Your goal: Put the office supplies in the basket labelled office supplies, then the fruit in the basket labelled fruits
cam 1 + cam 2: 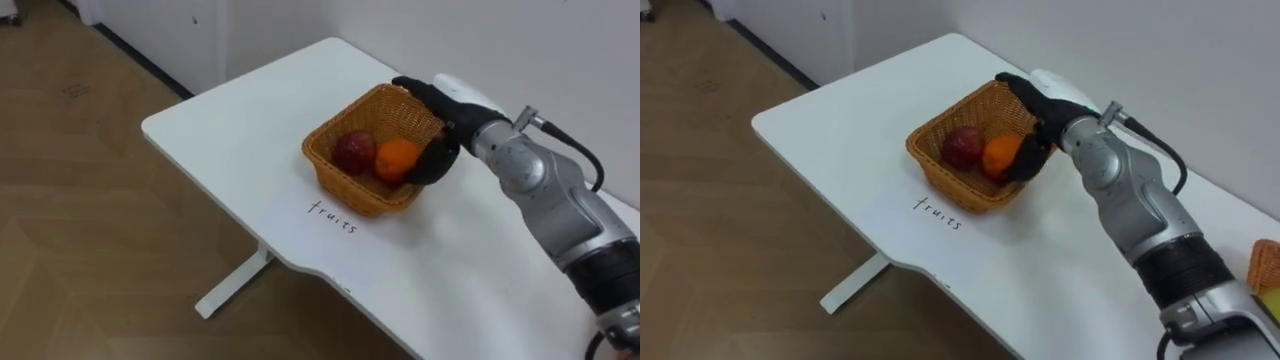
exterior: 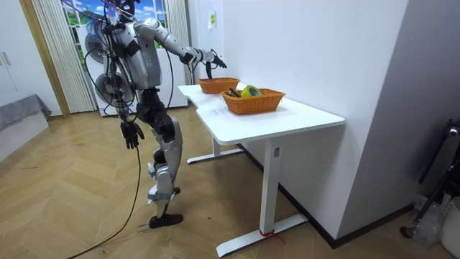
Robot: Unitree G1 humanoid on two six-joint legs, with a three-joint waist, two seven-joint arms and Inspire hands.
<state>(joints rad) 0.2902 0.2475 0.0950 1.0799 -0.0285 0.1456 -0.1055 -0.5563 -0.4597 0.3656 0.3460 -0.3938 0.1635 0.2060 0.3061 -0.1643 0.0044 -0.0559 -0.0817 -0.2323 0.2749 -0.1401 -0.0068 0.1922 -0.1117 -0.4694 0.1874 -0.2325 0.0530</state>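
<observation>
Right hand (image 1: 446,128) at the far-right corner of the fruit basket (image 1: 362,197): fingers (image 1: 412,90) stretched out straight along the basket's far rim, spread wide and holding nothing. The lower part of the hand is against the right side of the orange (image 1: 397,158); contact or a small gap, cannot tell. The orange lies inside the basket on its right side, with a red apple (image 1: 353,150) just to its left; the two look to be touching. Both fruits are round, so no long axis; which way the stem ends face cannot be read. The basket's front wall runs parallel to a handwritten label (image 1: 332,217) on the table (image 1: 230,130) just in front of it. Beyond the label comes the table's near edge, then open floor (image 1: 90,200). Left of the basket a broad bare tabletop reaches a rounded corner. Behind the basket the wall (image 1: 550,50) is near, leaving little room. Right of the basket the top is bare beneath the forearm. The right eye view adds, well right of the fruit basket, the edge of a second basket (image 1: 1266,262). The room view shows that basket (image 2: 253,104) holding a green-yellow roll (image 2: 250,91), the robot standing at the table's long front side, and the left hand (image 2: 131,134) hanging by the thigh with fingers loose.
</observation>
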